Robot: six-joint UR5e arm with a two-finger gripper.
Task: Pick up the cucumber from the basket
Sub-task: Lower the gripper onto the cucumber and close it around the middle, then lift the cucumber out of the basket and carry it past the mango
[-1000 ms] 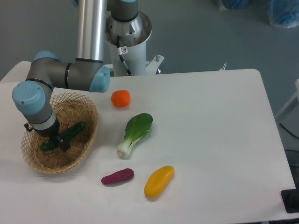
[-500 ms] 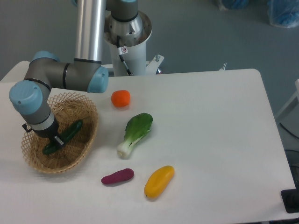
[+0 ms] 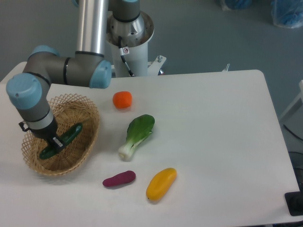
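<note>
White bench [image 3: 213, 118] carries the basket [image 3: 85, 149] near its left edge, and the cucumber [image 3: 71, 134] lies tilted inside it. The tool [image 3: 56, 143] is pinching the cucumber around its middle. Toward the front edge lie a bok choy [image 3: 138, 134], a purple vegetable [image 3: 119, 179] and a mango [image 3: 161, 183].

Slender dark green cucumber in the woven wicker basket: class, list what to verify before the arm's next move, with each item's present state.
1. Gripper sits at the slender dark green cucumber: ok.
2. Fingers firmly closed on it: cannot tell.
3. Cucumber above the shallow tan wicker basket: ok.
4. Cucumber clear of the basket floor: cannot tell.
5. Leafy bok choy and orange round fruit lie outside the basket, away from a lift: ok.
</note>
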